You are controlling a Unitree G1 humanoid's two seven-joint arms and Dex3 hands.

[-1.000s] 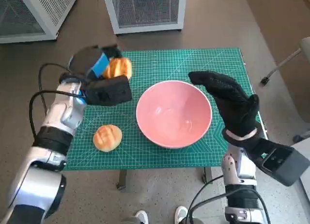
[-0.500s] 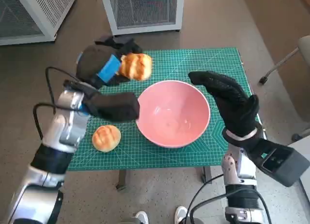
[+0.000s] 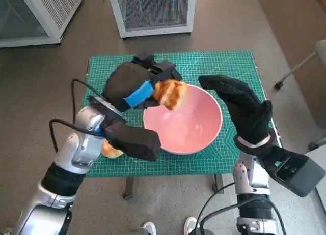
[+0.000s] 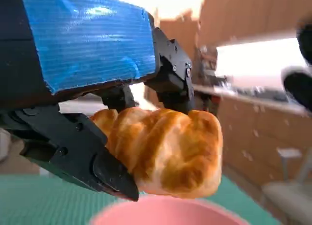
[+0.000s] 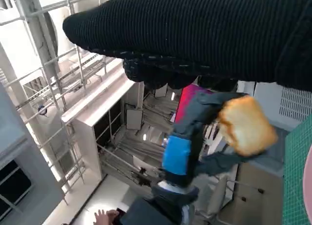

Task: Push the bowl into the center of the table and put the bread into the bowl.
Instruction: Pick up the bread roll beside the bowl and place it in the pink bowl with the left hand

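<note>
second bread roll (image 3: 109,150) mostly behind forearm

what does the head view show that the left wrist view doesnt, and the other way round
Only the head view shows the whole green cutting mat on the table, the right hand in its black knitted glove beside the bowl, and a second round golden bread roll half hidden under the left forearm. Only the left wrist view shows up close the black fingers clamped on the roll, with blurred wooden cabinets behind. Both show the left hand with blue tape holding a golden bread roll over the rim of the pink bowl.
</note>
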